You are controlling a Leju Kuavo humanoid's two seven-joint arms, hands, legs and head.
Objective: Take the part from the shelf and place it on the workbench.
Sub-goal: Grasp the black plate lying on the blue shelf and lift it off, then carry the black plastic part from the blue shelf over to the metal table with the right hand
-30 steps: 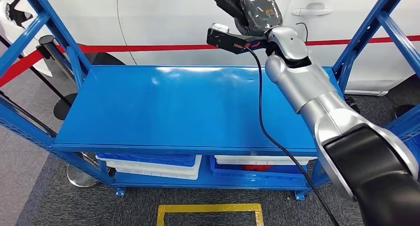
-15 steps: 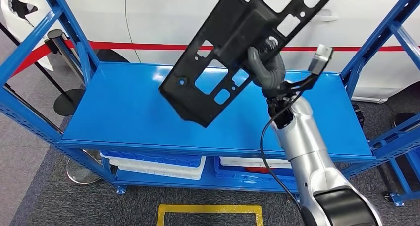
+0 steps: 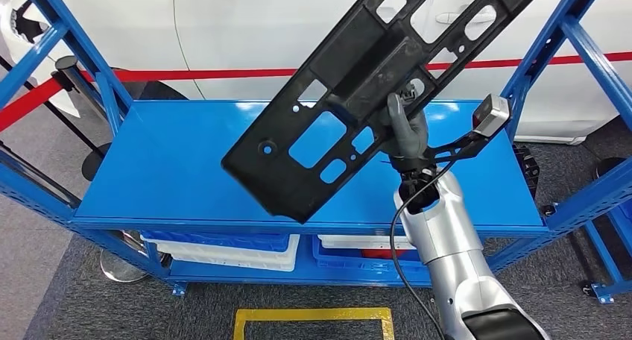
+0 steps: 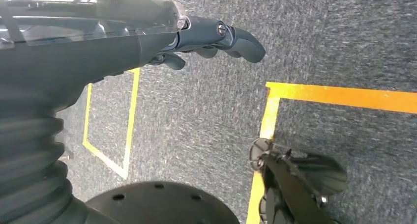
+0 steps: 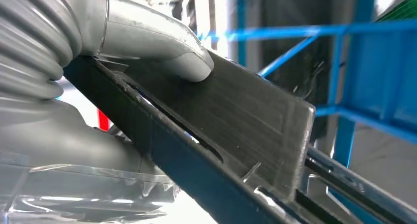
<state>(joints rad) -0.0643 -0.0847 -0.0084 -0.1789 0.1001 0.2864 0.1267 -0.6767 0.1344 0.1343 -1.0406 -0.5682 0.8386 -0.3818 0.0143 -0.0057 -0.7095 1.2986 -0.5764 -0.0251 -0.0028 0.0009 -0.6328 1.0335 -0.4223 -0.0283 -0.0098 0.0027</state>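
Blue shelf [image 3: 223, 168], black part [image 3: 358, 86] tilted above it, right hand [image 3: 405, 131] fingers [image 5: 167, 42] clamping it

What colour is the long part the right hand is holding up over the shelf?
Black, with cut-out openings. The part in the right hand shows best in the head view.

The blue shelf [image 3: 186, 168] offers a wide bare top, open to the front along its whole near edge. Above it, the long black part [image 3: 358, 94] slants across the middle and right of that surface, held by the right hand [image 3: 406, 131], with a gap under its low end. Blue uprights [image 3: 74, 57] flank the shelf's left and right ends. Behind the shelf a white car [image 3: 246, 27] and red barrier tape [image 3: 194, 74] block the far side.
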